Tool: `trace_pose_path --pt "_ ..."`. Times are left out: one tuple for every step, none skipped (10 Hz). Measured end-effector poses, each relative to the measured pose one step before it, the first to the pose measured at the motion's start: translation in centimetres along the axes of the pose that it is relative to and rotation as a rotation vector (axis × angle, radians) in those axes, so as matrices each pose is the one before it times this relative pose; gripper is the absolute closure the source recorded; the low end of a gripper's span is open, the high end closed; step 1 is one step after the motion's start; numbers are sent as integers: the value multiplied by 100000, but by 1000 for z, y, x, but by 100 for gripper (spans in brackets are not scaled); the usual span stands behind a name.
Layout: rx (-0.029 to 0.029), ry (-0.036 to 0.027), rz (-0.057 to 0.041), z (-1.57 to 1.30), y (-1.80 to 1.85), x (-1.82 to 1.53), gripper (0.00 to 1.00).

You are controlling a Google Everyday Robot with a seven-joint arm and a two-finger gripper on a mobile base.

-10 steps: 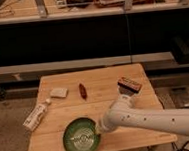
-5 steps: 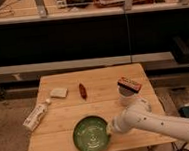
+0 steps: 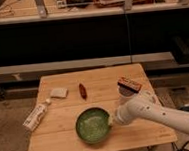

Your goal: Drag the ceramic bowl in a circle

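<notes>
A robot's white arm (image 3: 159,113) reaches in from the right across a wooden table (image 3: 54,146), its end effector (image 3: 111,120) set against the right rim of a green ceramic bowl (image 3: 94,124). Whether the end effector is clamped on the rim or merely pressed against it cannot be told from this view. The bowl sits upright and flat on the table, near the front edge and about midway from left to right.

A white packet (image 3: 36,115) lies well apart at the left edge. A small pale block (image 3: 59,92) and a reddish-brown stick (image 3: 82,90) rest farther back. A brown-topped box (image 3: 129,84) stands near the right side, just behind the arm.

Contact with the bowl appears made, so the approach looks finished and the drag seems to be the step in hand. The table bears no mark of a path, so how much of the circle is done cannot be judged. Closing the loop and letting go appear left to do.
</notes>
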Motion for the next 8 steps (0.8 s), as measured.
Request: trace_pose_path --pt "-465 -151 -148 85 -551 979 100" --pt "-2 332 -622 -50 -1290 1298 100" --pt "87 431 -1192 -99 -1215 823 100" --pt "-394 291 -2381 -61 -1796 942 100" --pt "-1250 -277 -3467 158 -2115 826 100" --pt "-1295 -735 -3031 386 -1593 468 100" --pt "-1230 -976 -2812 465 -1363 267 100" --pt "-1420 -1429 -4232 725 -1980 204 100"
